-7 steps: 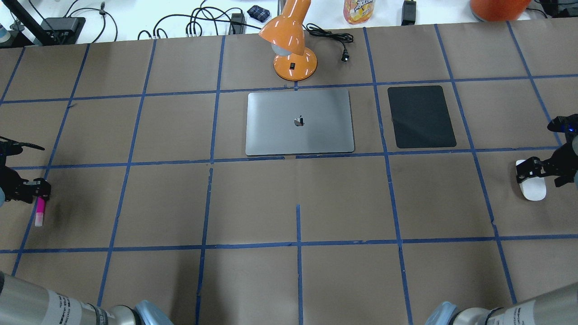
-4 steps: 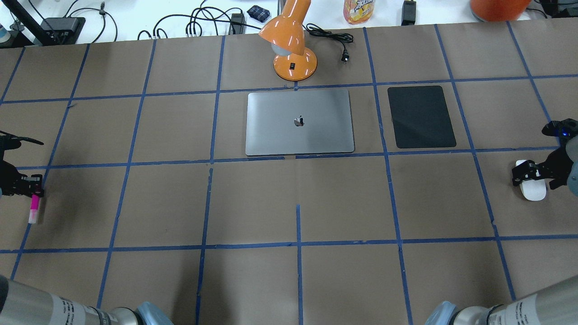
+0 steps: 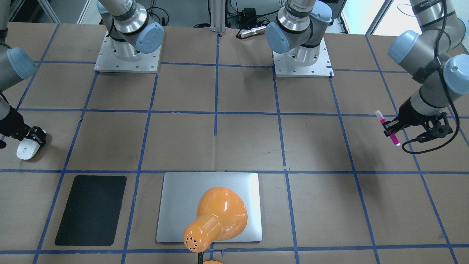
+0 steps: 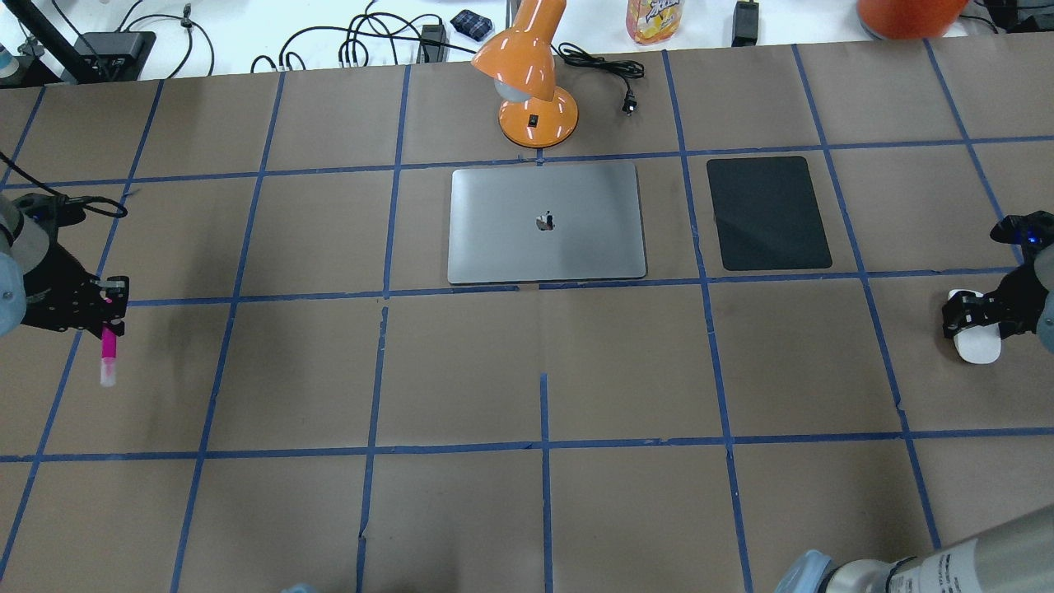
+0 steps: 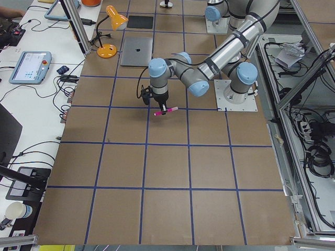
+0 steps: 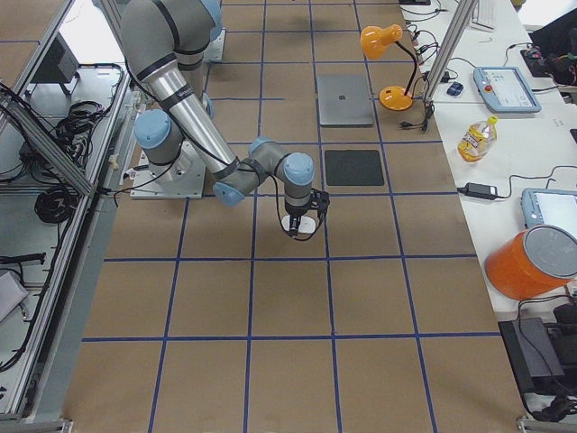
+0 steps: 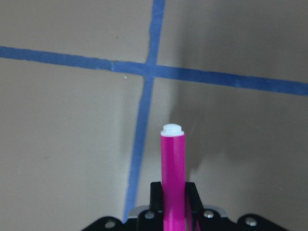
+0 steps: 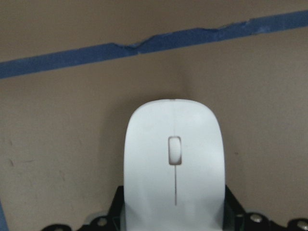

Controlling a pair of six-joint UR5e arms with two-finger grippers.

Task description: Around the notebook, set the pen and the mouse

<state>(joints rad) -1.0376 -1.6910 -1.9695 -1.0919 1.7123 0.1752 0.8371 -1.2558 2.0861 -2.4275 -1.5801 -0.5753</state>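
The pink pen [image 4: 108, 354] with a white tip hangs in my left gripper [image 4: 107, 311], which is shut on its upper part near the table's left edge. The left wrist view shows the pen [image 7: 173, 178] clamped between the fingers above blue tape lines. At the far right, my right gripper [image 4: 972, 319] is shut on the white mouse [image 4: 978, 346], which the right wrist view shows as the mouse [image 8: 174, 154] held between the fingers, low over the table. The silver notebook [image 4: 545, 222] lies closed at the table's middle back, far from both grippers.
An orange desk lamp [image 4: 527, 74] stands just behind the notebook, its head leaning over it in the front view. A black mat [image 4: 768, 212] lies to the notebook's right. A bottle [image 4: 655, 21] and cables line the back edge.
The left gripper has carried the pen to the right and toward the back of the table. The right gripper has stayed on the mouse, hardly shifting.
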